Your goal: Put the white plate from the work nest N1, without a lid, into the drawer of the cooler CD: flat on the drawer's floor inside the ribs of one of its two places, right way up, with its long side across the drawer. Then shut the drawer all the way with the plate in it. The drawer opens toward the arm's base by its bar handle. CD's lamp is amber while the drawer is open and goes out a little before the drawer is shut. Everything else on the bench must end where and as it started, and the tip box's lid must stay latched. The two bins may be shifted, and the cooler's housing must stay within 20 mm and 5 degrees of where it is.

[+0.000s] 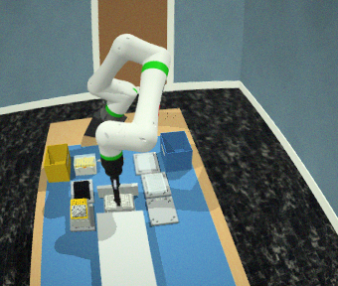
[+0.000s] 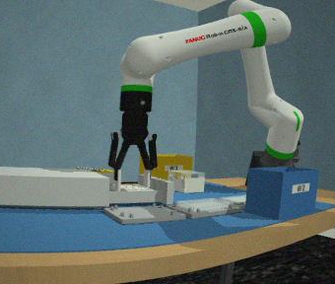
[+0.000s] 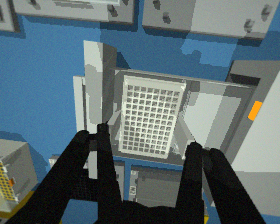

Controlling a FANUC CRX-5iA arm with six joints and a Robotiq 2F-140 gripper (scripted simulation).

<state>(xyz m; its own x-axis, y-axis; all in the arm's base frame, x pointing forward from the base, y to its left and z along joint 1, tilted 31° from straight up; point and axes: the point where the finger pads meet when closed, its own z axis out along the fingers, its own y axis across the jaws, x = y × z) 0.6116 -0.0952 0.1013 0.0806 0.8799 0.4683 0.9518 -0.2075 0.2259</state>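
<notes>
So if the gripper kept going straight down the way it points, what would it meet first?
The gripper, shut on the white plate, points down into the open drawer; the plate would likely meet the drawer's floor first, though the depth is unclear.

Light is even and fairly bright, falling from above: the arm lays soft-edged dark shadows on the blue mat beside and below it. No glare shows. All three views are low in detail with blocky edges, and the gripper fingers in the wrist view are flat black.
</notes>
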